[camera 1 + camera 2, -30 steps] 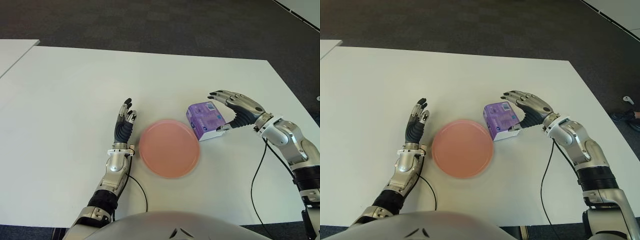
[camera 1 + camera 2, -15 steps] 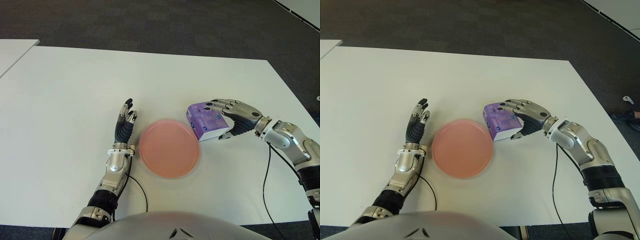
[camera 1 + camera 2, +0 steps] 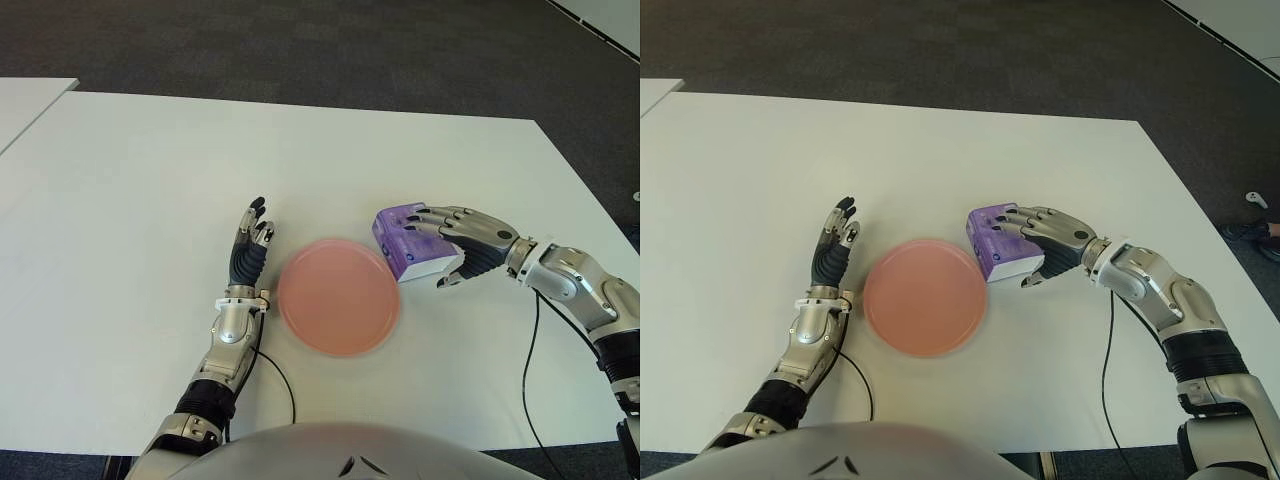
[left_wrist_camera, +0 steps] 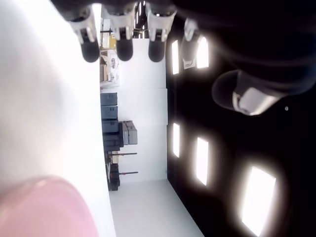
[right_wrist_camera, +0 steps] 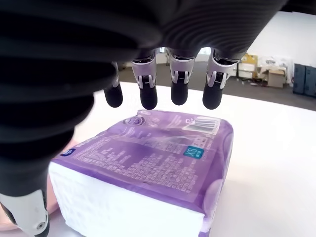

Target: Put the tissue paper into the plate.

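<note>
The white table (image 3: 120, 200) spreads out in front of me, with a second one at its far left corner. Near the middle lies the pink plate (image 3: 338, 297), and nothing is in it.

Just to the right of the plate, touching or nearly touching its rim, sits the tissue pack (image 3: 405, 243): a purple wrapper with a white end face, lying flat on the table, not yet in the plate.

My right robot hand (image 3: 458, 240) is over the pack from the right. The four fingers (image 5: 179, 81) reach across its top, fingertips toward the left edge, while the thumb (image 5: 29, 219) sits low beside the white end nearest me. The fingers are only partly curled. In the wrist view they hover just above the wrapper, so I have not closed on it.

My left robot hand (image 3: 248, 250) shows just left of the plate, fingers straight and relaxed, holding nothing.
</note>
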